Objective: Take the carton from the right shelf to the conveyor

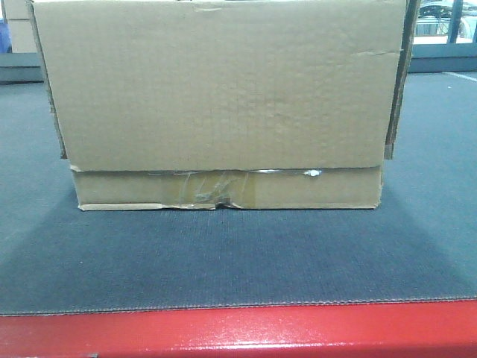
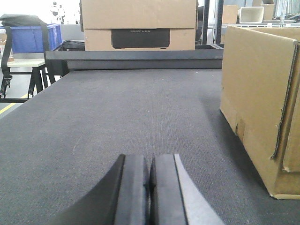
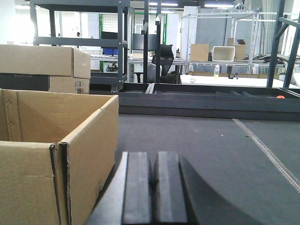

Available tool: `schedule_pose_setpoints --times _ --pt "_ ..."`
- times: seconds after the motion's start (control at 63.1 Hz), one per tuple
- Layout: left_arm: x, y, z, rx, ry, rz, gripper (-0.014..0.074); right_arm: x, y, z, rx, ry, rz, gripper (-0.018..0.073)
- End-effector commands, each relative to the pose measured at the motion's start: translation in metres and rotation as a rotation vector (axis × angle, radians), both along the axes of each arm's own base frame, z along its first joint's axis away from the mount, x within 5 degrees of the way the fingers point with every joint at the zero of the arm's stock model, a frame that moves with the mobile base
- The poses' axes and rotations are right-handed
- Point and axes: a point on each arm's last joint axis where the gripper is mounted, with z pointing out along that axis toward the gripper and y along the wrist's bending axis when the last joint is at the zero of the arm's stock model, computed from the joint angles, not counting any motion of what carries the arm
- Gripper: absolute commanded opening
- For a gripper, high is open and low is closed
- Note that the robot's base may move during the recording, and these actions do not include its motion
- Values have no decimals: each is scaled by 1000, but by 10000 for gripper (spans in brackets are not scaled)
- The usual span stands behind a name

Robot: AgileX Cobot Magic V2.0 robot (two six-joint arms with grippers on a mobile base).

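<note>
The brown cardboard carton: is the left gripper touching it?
Apart. In the left wrist view, bare grey belt separates the shut left gripper from the carton.

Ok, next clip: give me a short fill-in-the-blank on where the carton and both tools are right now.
1. The carton rests on the dark grey ____.
2. The left tool has its fingers ____, holding nothing.
3. Seen from the right tool, the carton's top is ____.
4. The frame edge below the belt is ____.

Missing words: conveyor; shut; open; red
</note>
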Motion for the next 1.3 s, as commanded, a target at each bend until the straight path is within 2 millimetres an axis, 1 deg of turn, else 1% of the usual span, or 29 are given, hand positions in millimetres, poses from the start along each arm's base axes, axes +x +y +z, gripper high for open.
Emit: schedule_pose_setpoints --times 0.0,0.586,0.65,0.729,0.776,0.871,0.95,1.109,1.188,1.22,1.283 --pt "-1 0 3 3 -30 0 15 -1 0 2 -10 -29 -6 -67" --pt "-1 0 3 3 -30 0 15 -1 -1 2 -21 -31 -14 -67" --pt "-1 0 3 3 -30 0 15 0 -1 -1 -6 -14 -28 -67" --pt "-1 0 3 3 -30 0 15 4 -1 -9 12 9 -61 -67" --pt "-1 0 3 3 -30 0 15 7 -1 -18 24 37 -83 -67" --pt "-1 0 3 3 -30 0 15 15 -2 -39 62 88 -102 -67" --pt "-1 0 3 3 -30 0 15 22 -2 -61 86 120 -108 -67" --pt "-1 0 3 3 -30 0 15 29 -3 -92 90 129 -119 -67" --pt "-1 0 3 3 -30 0 15 30 -3 -89 89 86 -121 -67" --pt "-1 0 3 3 -30 0 15 30 -3 -92 77 115 -122 -67" --pt "-1 0 3 3 -30 0 15 30 -3 -92 43 115 -126 -67"
